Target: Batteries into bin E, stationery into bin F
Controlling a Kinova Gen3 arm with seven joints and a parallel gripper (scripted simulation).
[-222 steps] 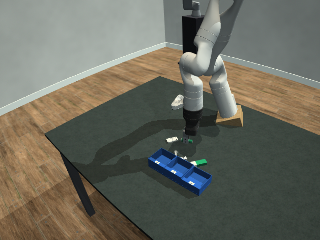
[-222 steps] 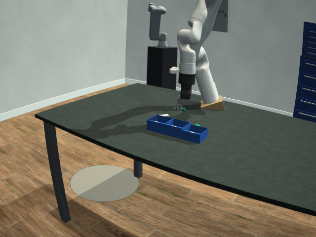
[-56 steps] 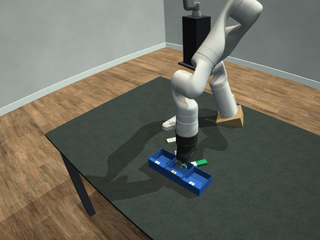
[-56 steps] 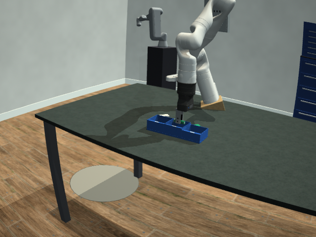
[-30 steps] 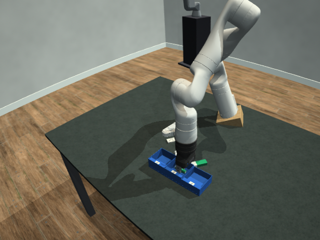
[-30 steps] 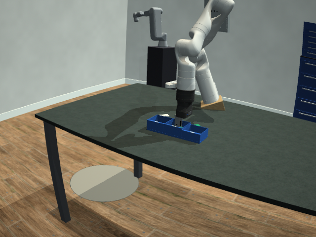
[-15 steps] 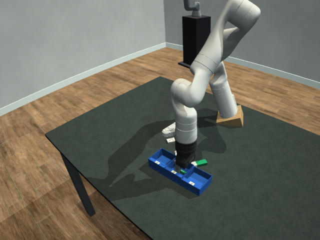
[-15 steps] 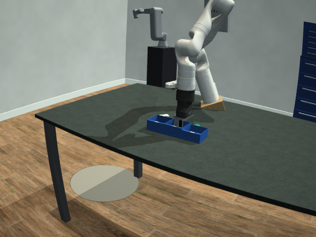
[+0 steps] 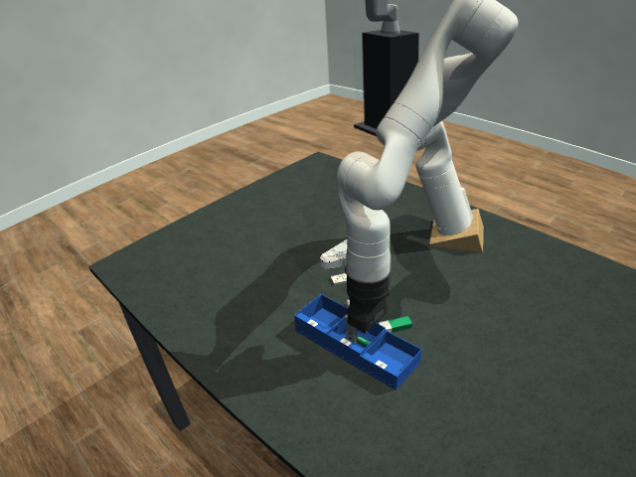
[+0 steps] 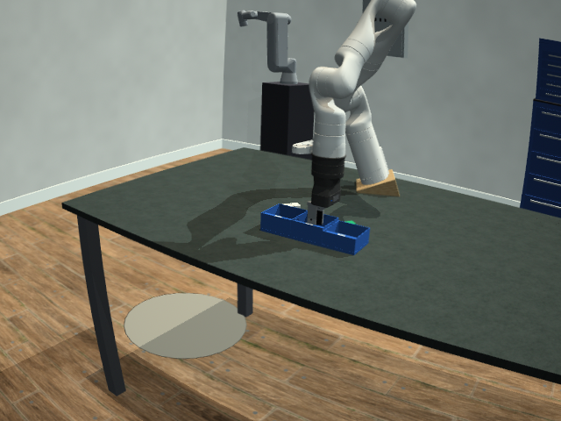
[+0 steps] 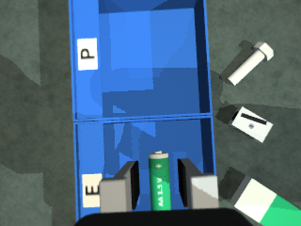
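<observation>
A green battery lies lengthwise in the compartment labelled E, the middle one of a blue three-part bin row. My gripper points straight down into that compartment. Its fingers are open, with a gap on each side of the battery. The compartment labelled P beside it is empty. A green and white eraser lies on the table just outside the bin. The third compartment is empty.
A white bolt and a small white block with a black mark lie on the table beside the bin. A white domino lies farther back. A wooden wedge sits at the arm's base.
</observation>
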